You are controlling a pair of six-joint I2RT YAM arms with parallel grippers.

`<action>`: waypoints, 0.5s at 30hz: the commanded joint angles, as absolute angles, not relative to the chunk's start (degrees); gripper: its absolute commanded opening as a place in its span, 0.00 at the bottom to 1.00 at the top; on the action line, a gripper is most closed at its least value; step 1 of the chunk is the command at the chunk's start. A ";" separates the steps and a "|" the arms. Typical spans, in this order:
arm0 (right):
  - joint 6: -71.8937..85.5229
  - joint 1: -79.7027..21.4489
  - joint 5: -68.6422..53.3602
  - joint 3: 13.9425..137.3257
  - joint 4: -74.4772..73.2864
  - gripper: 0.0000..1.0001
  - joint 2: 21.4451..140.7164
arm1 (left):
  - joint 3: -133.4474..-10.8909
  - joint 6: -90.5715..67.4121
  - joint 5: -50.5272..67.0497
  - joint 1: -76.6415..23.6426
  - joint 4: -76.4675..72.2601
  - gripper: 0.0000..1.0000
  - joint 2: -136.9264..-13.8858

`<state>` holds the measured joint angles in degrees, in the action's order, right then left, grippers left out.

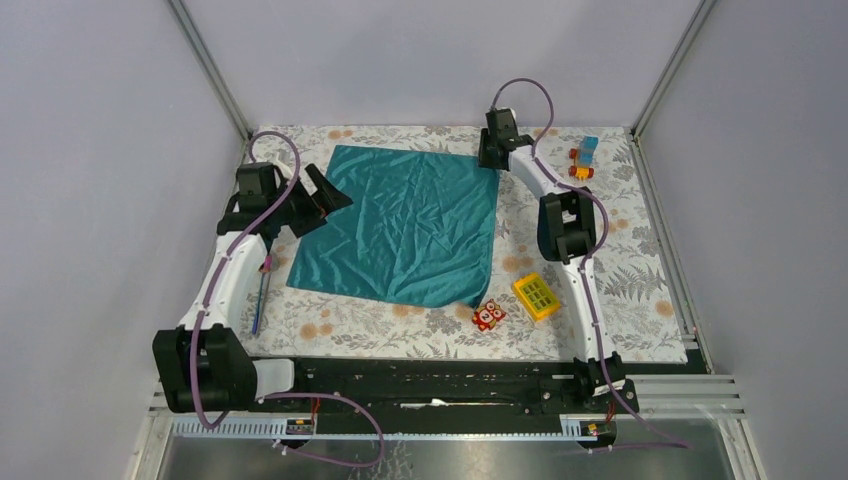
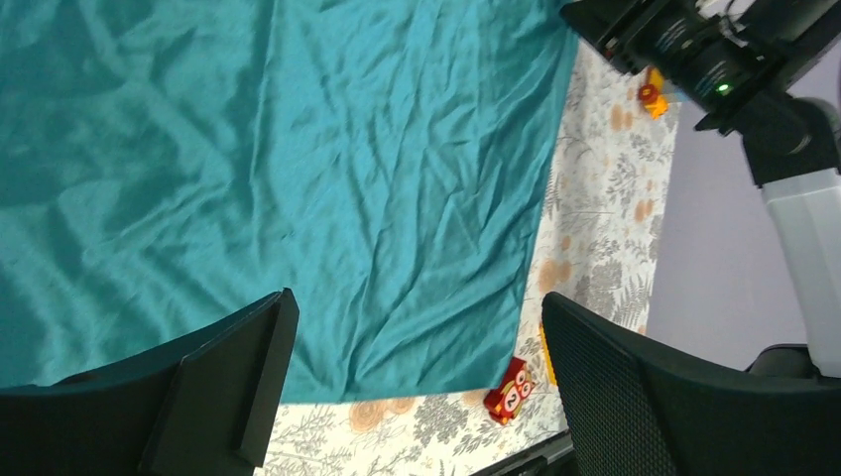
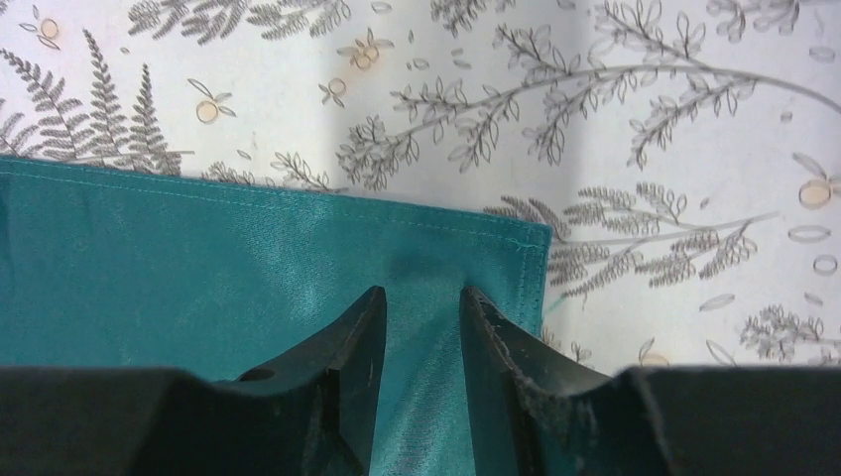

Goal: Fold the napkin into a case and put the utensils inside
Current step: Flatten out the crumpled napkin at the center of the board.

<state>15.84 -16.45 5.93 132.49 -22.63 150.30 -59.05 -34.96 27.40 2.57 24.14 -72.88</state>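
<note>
Two risks: the right gripper [image 3: 421, 307], jaws half-open astride the far right corner of the napkin [image 1: 410, 225] spread flat on the worktop [image 1: 640, 290], may skid off the slick cloth or nip only air; the left gripper [image 2: 419, 299] jaws gape wide, empty.

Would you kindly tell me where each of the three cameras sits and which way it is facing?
Top external: above and behind the bases, looking down at the table; both arms show.
Left wrist: on the left gripper, facing across the napkin toward the right arm; own fingers show.
Right wrist: on the right gripper, facing down at a napkin corner; own fingers show.
Shared: all see the napkin; top and left wrist share the red owl toy.
</note>
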 commanded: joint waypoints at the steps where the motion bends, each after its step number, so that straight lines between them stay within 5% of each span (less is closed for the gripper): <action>1: 10.30 -16.60 5.36 136.68 -20.40 0.42 153.13 | -56.28 -33.43 24.06 3.05 25.96 0.99 -72.34; 9: 1.15 -19.49 3.73 145.33 -15.90 0.53 153.18 | -52.26 -41.36 30.32 3.34 13.93 0.99 -78.63; 15: 10.06 -20.96 4.08 133.85 -16.96 0.63 140.31 | -55.79 -52.35 30.96 3.24 -2.66 0.99 -88.41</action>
<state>5.43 -18.96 4.89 139.04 -17.87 152.46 -52.29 -43.70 29.02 3.01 12.99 -83.42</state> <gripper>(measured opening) 0.580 0.987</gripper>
